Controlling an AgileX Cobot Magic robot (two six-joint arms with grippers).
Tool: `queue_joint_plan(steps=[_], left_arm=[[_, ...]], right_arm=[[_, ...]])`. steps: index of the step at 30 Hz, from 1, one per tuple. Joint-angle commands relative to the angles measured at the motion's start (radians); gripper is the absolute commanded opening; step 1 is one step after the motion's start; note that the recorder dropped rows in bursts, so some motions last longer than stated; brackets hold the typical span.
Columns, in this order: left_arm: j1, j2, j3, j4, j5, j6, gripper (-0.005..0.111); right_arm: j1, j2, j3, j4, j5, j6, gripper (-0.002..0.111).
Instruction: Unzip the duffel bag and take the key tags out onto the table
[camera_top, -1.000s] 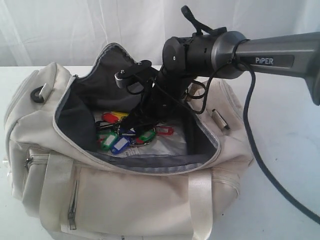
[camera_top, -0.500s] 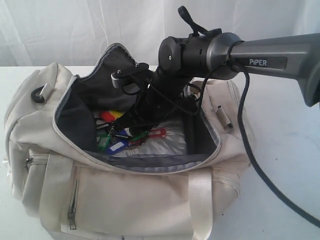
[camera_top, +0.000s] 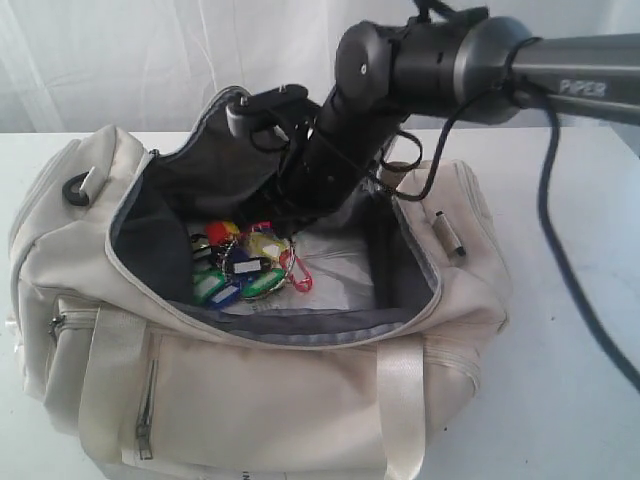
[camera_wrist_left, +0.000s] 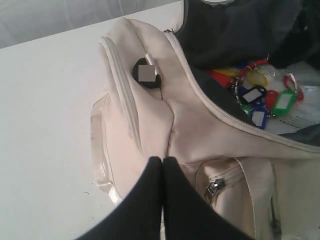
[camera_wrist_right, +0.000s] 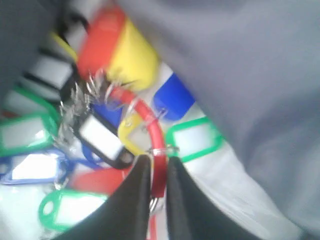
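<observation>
The cream duffel bag (camera_top: 270, 400) lies on the white table (camera_top: 570, 400) with its main zip open and its grey lining showing. The key tags (camera_top: 245, 265) hang bunched inside it, red, blue, green and yellow. My right gripper (camera_wrist_right: 159, 165) reaches down into the opening and is shut on a red tag strap of the bunch (camera_wrist_right: 150, 130). In the left wrist view, my left gripper (camera_wrist_left: 162, 160) is shut on nothing, just over the bag's end (camera_wrist_left: 150, 115) near a side pocket, and the tags (camera_wrist_left: 260, 97) show beyond.
A white paper sheet (camera_top: 340, 265) lies on the bag's floor under the tags. A black D-ring (camera_top: 75, 190) sits on the bag's left end, and a zip pull (camera_wrist_left: 214, 187) is near my left fingers. The right arm's cable (camera_top: 560, 260) trails over the table.
My right arm has risen. The key tags, spread out before, are drawn into a tighter bunch.
</observation>
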Motion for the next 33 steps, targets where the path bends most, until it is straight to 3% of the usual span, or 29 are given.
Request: queue_joint_plan(steps=[1, 25, 33], left_arm=[[-0.005, -0.006, 0.004, -0.016, 0.002, -0.002, 0.0], [-0.005, -0.006, 0.004, -0.016, 0.002, -0.002, 0.0], [-0.005, -0.006, 0.004, -0.016, 0.002, -0.002, 0.0]], right_arm=[[-0.008, -0.097, 0.0, -0.005, 0.009, 0.0, 0.0], [-0.008, -0.254, 0.0, -0.038, 0.088, -0.029, 0.0], [-0.008, -0.223, 0.0, -0.08, 0.196, -0.031, 0.0]])
